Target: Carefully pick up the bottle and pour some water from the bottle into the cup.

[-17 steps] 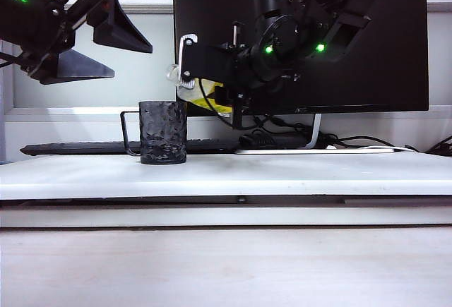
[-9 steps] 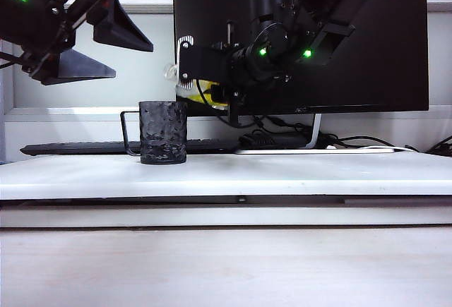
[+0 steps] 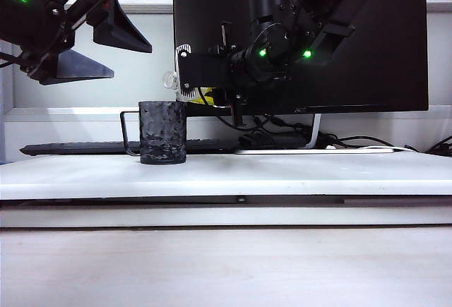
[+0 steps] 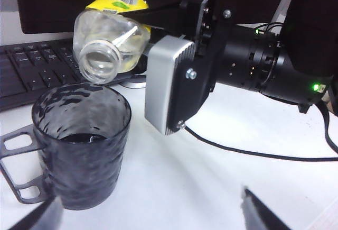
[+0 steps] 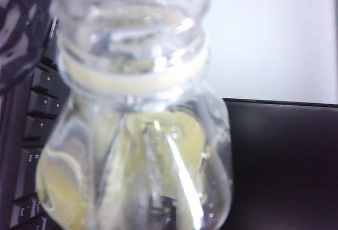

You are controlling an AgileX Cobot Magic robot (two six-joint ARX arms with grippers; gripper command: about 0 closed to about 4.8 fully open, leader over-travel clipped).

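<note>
We see the bottle [image 4: 112, 42] held nearly on its side above the cup [image 3: 163, 132], its open neck tipped down toward the cup's rim. It is a small clear plastic bottle with a ribbed, threaded mouth and no cap; a bright yellow label with a barcode wraps its body. In the right wrist view the bottle [image 5: 140, 113] fills the picture: we look along it at the neck ring and through the rounded shoulder, with the yellow of the label glowing through the plastic. Whether water is running out we cannot tell.

The right hand [image 3: 185, 74] is clamped on the bottle's body, in the air just above and to the right of the cup in the exterior view, in front of a dark monitor [image 3: 367, 74]. In the left wrist view its silver-grey finger [image 4: 169, 87] presses against the side of the bottle.

The cup [image 4: 82, 143] stands upright on the white desk [image 3: 282, 173], a dark grey mug with a dimpled, wavy wall and a thin squared handle on its left. Some dark liquid lies at its bottom. A black keyboard [image 4: 31, 74] lies behind it.

The left hand [image 3: 95, 39] hangs high at the left, well apart from the cup, its two fingers spread wide and gripping nothing.
</note>
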